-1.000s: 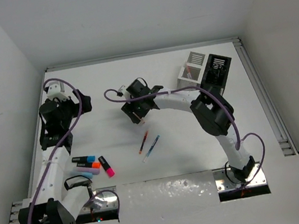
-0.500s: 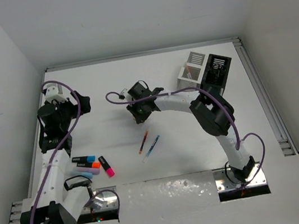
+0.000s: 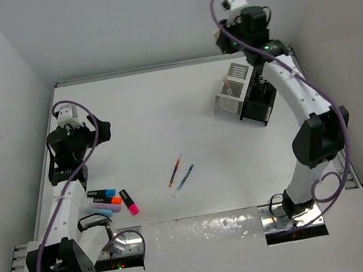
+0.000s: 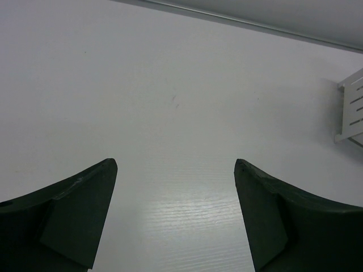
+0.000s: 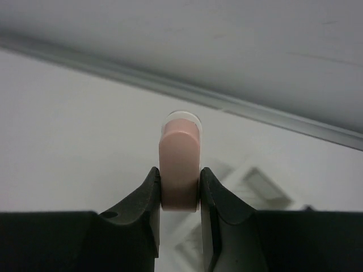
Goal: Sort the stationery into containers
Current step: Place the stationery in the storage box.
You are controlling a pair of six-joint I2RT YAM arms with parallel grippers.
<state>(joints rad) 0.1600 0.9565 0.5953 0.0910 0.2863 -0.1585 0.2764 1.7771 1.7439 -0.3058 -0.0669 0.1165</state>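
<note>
With the right tool [image 5: 180, 174] clamped on the pink eraser [image 5: 180, 148] high above the white organiser [image 3: 231, 89], a clean drop needed one compartment directly beneath the tool before release, while the left tool [image 4: 175, 163] hung spread apart, empty.

Lab cell (white-walled table [image 3: 139, 129])

The left tool [image 4: 174, 165] gaped over the tabletop [image 4: 170, 102] — a slatted white corner, seemingly the organiser [image 4: 354, 110], showed far right.
</note>
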